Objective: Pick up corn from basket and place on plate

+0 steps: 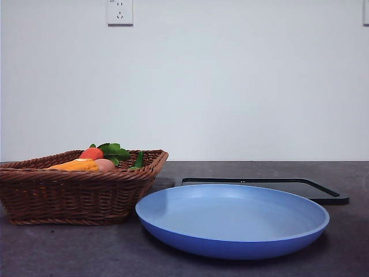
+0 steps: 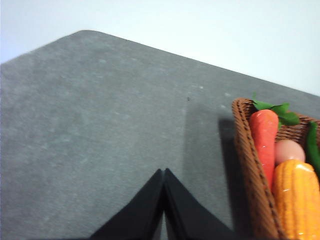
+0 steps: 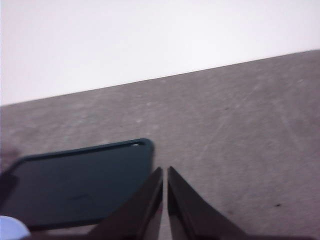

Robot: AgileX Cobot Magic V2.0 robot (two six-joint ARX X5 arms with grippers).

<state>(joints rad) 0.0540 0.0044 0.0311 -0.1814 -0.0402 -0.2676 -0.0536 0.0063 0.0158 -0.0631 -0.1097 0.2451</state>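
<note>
The corn lies in the brown wicker basket at the left of the front view, beside a red-orange carrot and a pinkish egg-like item. In the left wrist view the corn shows its ribbed yellow kernels inside the basket. My left gripper is shut over bare table, apart from the basket's side. The light-blue plate sits empty at the front centre. My right gripper is shut above the table, next to a corner of the black tray. Neither arm shows in the front view.
A flat black tray lies behind the plate, also seen in the right wrist view as the tray. Green leaves and a green pod rest in the basket. A white wall with a socket stands behind the table.
</note>
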